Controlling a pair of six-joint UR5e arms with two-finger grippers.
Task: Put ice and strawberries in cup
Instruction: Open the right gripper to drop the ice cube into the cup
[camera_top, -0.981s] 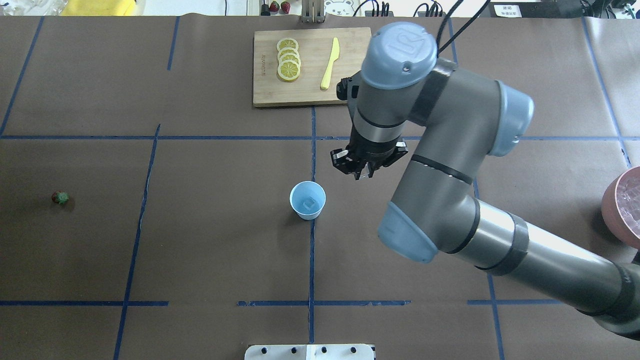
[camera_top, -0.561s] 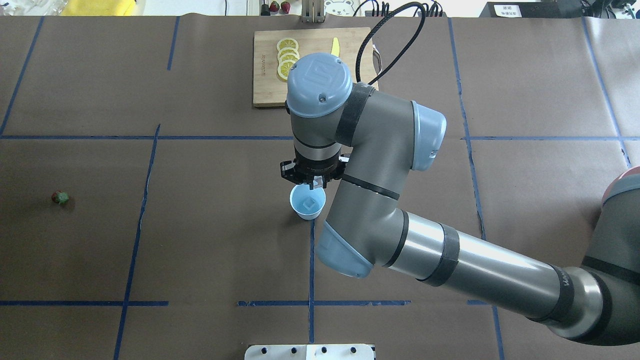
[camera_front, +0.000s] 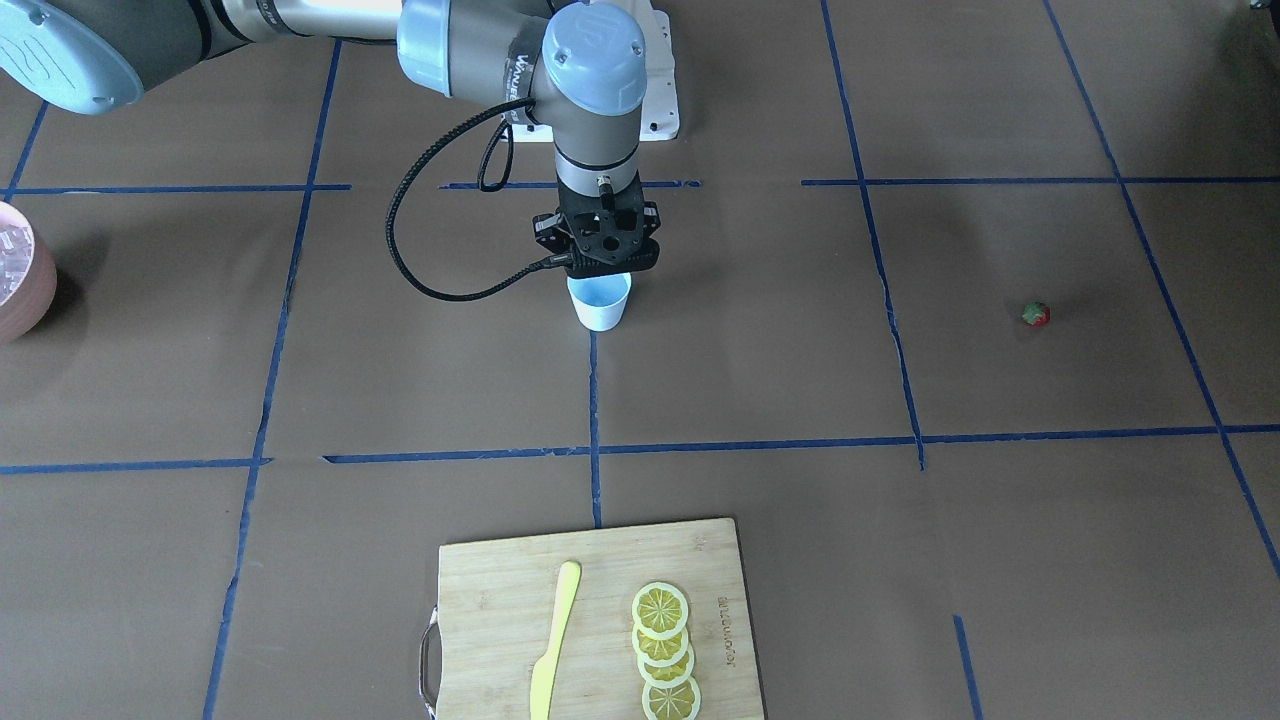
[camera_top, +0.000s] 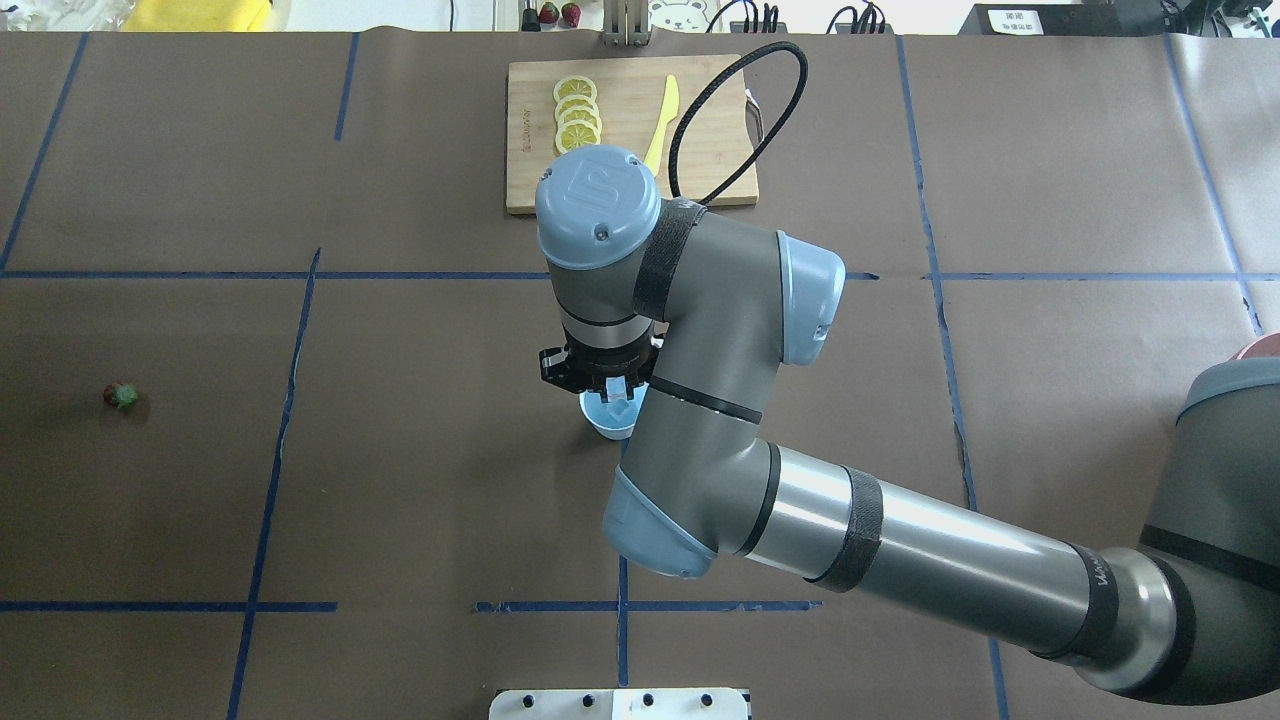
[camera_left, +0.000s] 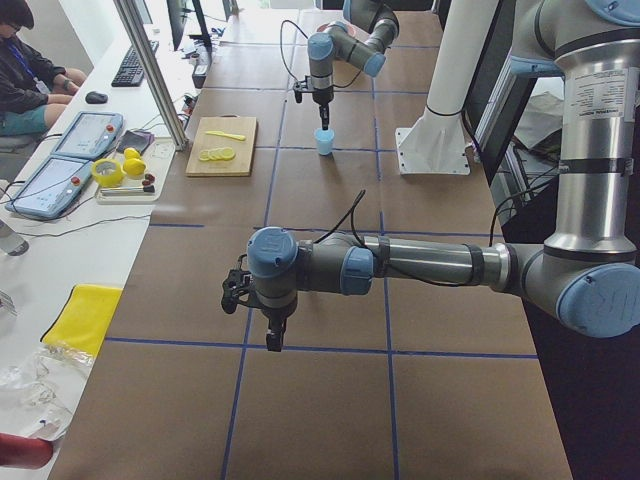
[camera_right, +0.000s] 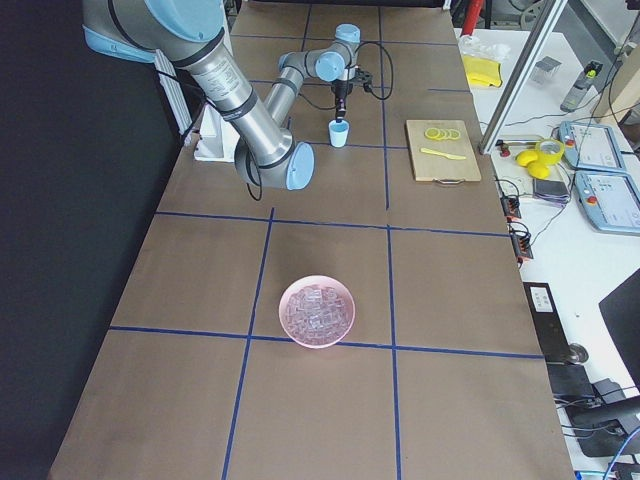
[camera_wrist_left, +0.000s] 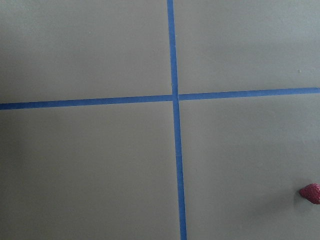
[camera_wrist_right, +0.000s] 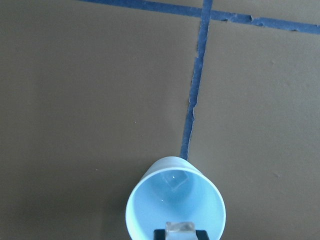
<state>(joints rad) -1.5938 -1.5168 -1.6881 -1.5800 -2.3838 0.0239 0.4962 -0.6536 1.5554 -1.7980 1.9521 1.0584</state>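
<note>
Hovering over the cup, right arm (camera_top: 900, 560) reaches across the brown paper table (camera_top: 400, 500), which is matte and taped into blue squares.

Bamboo board (camera_front: 500, 600) lies well beyond the right gripper, on the side away from the robot. It carries lemon slices (camera_front: 660, 610) and a yellow knife (camera_front: 553, 640). Neither belongs to the task.

Pink round bowl (camera_front: 28, 292), heaped with clear ice, sits well apart on that gripper's outer side.

Cup (camera_wrist_right: 142, 205) is small, white, tapered and smooth, pale blue inside. It stands upright directly under the right gripper (camera_top: 612, 392). One cube (camera_wrist_right: 173, 180) lies on its bottom.

The right gripper's jaws are clamped on a second, glassy held cube (camera_wrist_right: 180, 229). It hangs straight above the cup's mouth, toward the rim edge but, as far as I can judge, inside it. A release should drop it in; being slick and light, it could bounce off the rim.

Left gripper (camera_left: 272, 338) shows only in the side view; whether it is parted or closed I cannot tell.

Strawberry (camera_top: 121, 396) is tiny, red and green-capped, and lies on the paper far to the right gripper's left. It sits at the edge of the left wrist view, so the left arm is clearly the nearer one for it.
</note>
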